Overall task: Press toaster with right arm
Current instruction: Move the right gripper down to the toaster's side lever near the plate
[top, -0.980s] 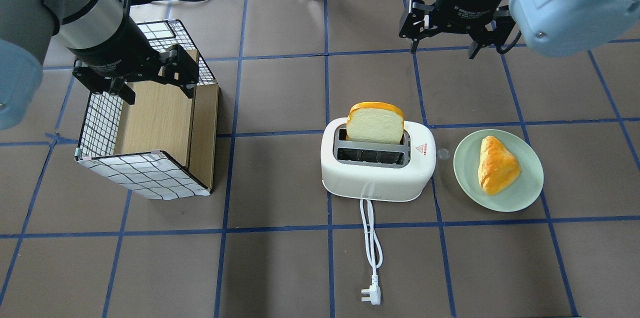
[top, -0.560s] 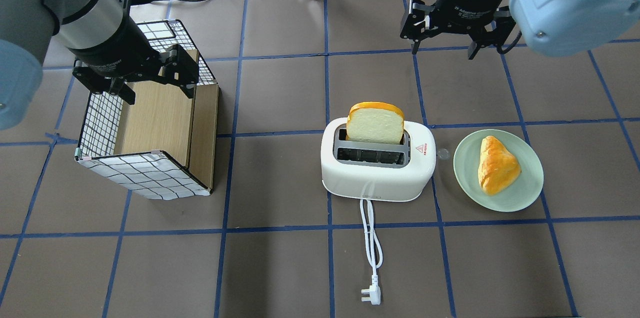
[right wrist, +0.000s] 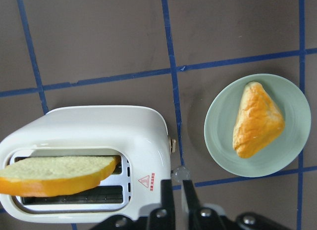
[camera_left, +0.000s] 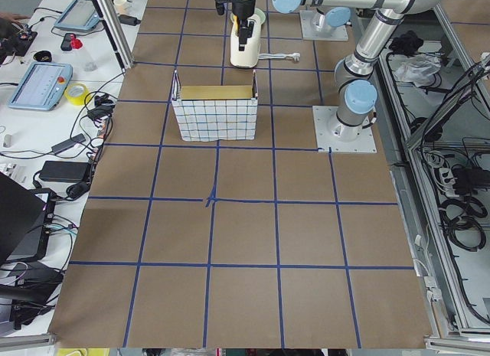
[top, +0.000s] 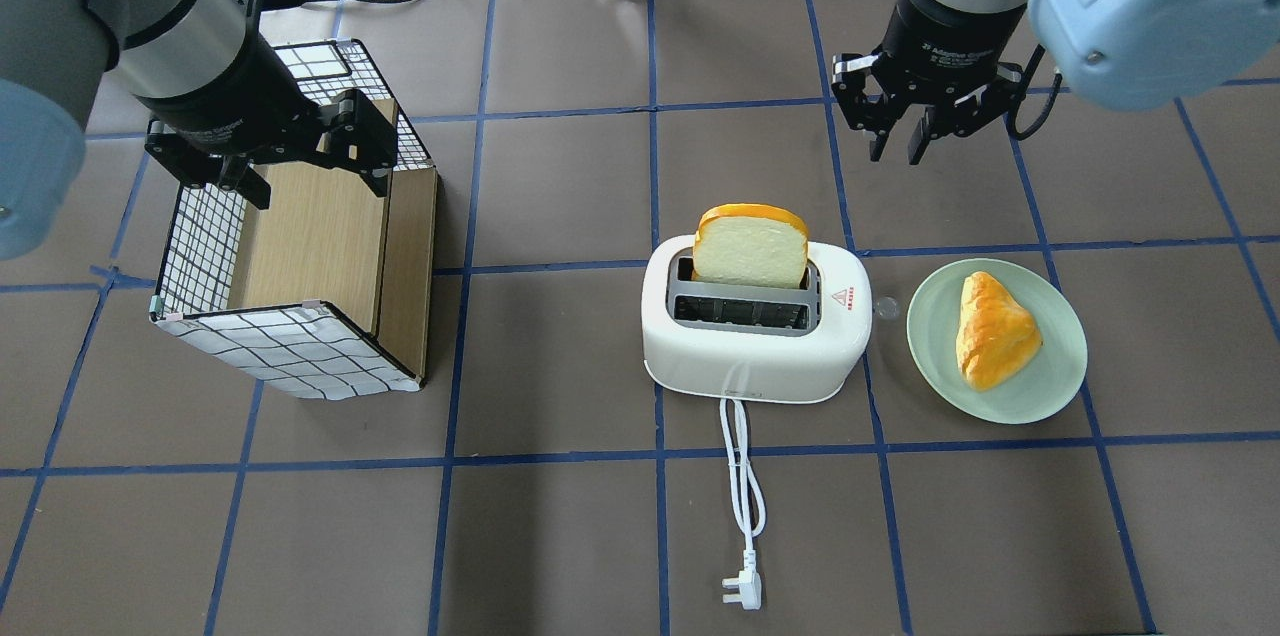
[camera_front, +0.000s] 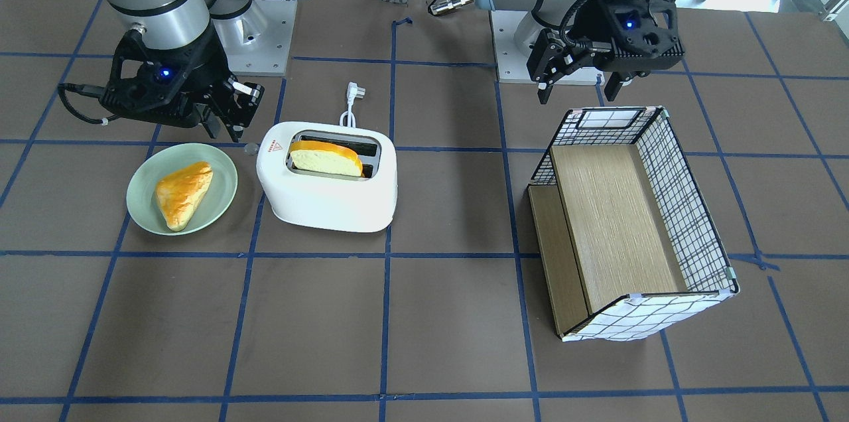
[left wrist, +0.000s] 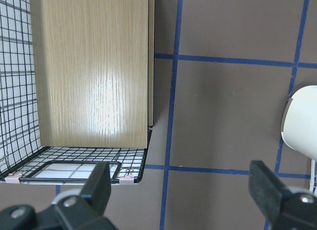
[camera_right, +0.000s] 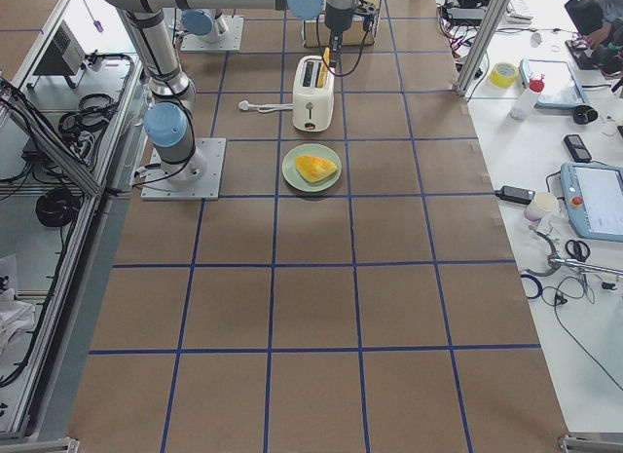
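Note:
The white two-slot toaster [top: 755,346] stands mid-table with a slice of bread [top: 750,251] upright in its far slot. It also shows in the front view [camera_front: 331,200] and the right wrist view [right wrist: 89,131]. A small clear lever knob [right wrist: 179,173] sticks out of its end on the plate side. My right gripper [top: 897,154] is nearly shut and empty, in the air beyond that end of the toaster. In the right wrist view [right wrist: 178,190] its fingertips lie just short of the knob. My left gripper [top: 315,181] is open and empty over the basket.
A green plate [top: 1000,406] with a pastry [top: 995,331] sits right of the toaster. A wire basket with a wooden shelf [top: 290,346] lies on its side at the left. The toaster's white cord and plug [top: 742,591] trail toward the near edge.
My right gripper has mostly closed its fingers, turned, and moved nearer the toaster's plate-side end. The left arm, toaster and bread have not moved.

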You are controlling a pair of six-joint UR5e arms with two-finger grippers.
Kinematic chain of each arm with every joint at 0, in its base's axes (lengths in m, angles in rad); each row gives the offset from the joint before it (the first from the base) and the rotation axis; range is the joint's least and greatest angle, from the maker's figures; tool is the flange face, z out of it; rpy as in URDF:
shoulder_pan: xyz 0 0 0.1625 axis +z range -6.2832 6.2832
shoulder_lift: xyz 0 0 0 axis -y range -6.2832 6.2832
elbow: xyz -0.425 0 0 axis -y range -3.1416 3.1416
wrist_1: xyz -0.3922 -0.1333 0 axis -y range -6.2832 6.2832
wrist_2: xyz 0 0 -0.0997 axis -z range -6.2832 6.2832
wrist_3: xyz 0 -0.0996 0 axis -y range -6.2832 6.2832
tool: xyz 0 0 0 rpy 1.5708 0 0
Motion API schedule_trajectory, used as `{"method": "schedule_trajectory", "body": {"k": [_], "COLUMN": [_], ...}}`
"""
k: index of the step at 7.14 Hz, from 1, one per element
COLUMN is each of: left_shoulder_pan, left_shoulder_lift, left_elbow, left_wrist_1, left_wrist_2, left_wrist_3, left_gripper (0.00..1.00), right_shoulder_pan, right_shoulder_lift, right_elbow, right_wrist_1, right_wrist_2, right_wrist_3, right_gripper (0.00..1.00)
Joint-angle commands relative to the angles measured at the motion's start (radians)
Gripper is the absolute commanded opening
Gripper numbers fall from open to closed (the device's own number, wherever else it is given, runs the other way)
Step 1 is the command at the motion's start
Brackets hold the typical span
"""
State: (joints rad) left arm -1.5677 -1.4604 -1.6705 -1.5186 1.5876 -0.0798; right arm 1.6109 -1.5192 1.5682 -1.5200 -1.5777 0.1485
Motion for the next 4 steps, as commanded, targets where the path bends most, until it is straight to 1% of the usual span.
{"method": "schedule_trajectory", "body": {"k": [1, 2, 4], "left_shoulder_pan": [0.0, 0.0, 0.0], "left_shoulder_lift": [0.0, 0.0, 0.0], "left_elbow": [0.0, 0.0, 0.0], "left_wrist_1": [0.0, 0.0, 0.0], "left_wrist_2": [0.0, 0.0, 0.0], "left_wrist_3": [0.0, 0.0, 0.0], "left_gripper": [1.0, 1.0, 1.0], "right_shoulder_pan": [-0.06, -0.113, -0.16], "right_shoulder_lift": [0.002, 0.001, -0.001], "right_elbow": [0.016, 0.051, 0.097], "right_wrist_1": [0.085, 0.087, 0.086], "right_wrist_2": [0.077, 0.099, 0.216], "right_wrist_3": [-0.137, -0.203, -0.278], "right_gripper": [0.0, 0.0, 0.0]}}
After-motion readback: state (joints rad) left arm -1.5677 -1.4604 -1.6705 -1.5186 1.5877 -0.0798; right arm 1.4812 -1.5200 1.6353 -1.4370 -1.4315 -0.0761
